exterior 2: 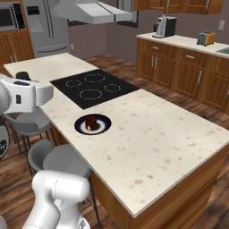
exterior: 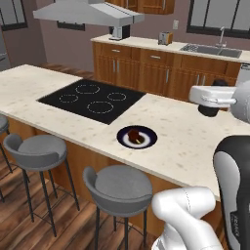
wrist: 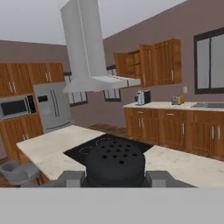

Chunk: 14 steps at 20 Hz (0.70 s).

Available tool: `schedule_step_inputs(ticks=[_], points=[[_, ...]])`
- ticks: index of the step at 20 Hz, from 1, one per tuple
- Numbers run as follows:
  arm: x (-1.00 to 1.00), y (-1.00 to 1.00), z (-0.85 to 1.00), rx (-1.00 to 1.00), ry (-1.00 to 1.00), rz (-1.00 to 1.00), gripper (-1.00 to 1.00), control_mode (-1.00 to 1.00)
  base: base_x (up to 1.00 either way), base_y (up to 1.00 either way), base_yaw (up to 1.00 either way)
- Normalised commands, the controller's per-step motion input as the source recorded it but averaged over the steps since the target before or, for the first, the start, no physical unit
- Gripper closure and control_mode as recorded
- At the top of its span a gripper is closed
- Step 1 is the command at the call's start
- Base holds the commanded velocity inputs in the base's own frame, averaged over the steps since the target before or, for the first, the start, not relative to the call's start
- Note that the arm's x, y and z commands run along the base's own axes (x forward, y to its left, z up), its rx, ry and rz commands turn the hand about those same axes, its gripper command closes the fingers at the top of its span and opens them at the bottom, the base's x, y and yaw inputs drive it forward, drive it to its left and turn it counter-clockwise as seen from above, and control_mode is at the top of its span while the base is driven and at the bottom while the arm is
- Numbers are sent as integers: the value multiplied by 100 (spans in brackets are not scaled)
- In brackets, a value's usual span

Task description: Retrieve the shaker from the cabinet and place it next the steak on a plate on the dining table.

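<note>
The long beige speckled stone dining table (exterior: 185,141) lies below me; its navy-rimmed white plate (exterior: 151,139) carries the dark reddish steak (exterior: 135,135). My jaws clamp the small black cylindrical shaker (wrist: 114,162) (perforated cap facing out), carried high above the table.

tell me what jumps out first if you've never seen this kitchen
The black shaker dominates the hand view, its perforated top between the fingers of the hand, which is shut on it above the dining table. On that beige top a navy-rimmed plate carries the steak, just in front of the black cooktop.
</note>
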Motion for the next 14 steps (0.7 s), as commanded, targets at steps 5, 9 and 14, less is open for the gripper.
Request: schedule_step_inputs(ticks=[5,9,14], points=[[73,-30,-47,0,3,5,100,-100,0,0,0],[63,-32,-52,-3,0,9,100,-100,0,0,0],[61,-34,-53,-3,0,12,100,-100,0,0,0]])
